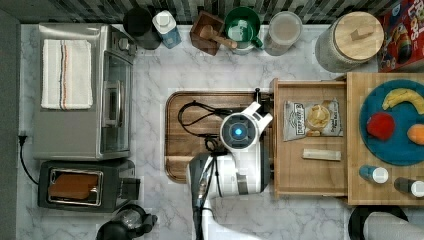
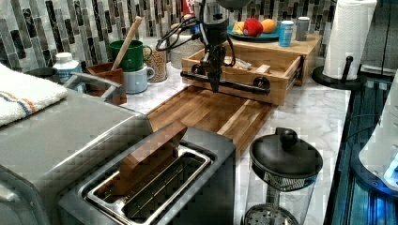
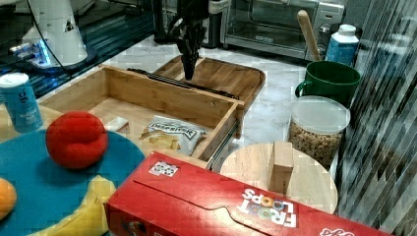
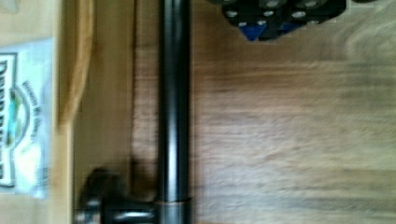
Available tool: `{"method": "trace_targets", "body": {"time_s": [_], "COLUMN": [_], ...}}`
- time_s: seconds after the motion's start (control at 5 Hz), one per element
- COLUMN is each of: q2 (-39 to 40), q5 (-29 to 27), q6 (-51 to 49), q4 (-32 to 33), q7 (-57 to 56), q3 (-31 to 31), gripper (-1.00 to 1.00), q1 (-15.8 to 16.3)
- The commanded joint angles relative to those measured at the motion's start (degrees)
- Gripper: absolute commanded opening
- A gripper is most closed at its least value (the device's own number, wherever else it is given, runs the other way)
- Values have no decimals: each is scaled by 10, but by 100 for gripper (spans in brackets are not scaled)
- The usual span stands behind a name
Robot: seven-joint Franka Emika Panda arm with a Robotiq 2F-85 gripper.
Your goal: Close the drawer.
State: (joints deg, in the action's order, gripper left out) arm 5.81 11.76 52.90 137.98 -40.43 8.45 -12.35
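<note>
My gripper (image 2: 214, 83), fingers apparently pinched narrow and holding nothing, hangs just outside the black bar handle (image 2: 225, 82). Beyond it, the drawer (image 1: 310, 172) stands fully open at three o'clock in the top view; closing remains entirely undone.

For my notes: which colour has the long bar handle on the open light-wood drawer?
Black; the long bar handle shows best in the wrist view.
</note>
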Motion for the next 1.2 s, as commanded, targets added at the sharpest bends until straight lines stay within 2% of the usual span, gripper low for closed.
{"method": "trace_targets", "body": {"time_s": [0.2,0.4,0.8,1.0,1.2], "q2": [4,6,17,32,64], "q5": [87,98,81,53,15], "q6": [36,47,11,16,13], "q4": [-52,-59,-101,-118,-152], "q7": [-100,-135,-194,-217,-237], "q3": [-37,-44,-62,-96,-95], "gripper": [-100,-100,-100,-100,-100], "q1": [-49,-72,-112,-110,-138]}}
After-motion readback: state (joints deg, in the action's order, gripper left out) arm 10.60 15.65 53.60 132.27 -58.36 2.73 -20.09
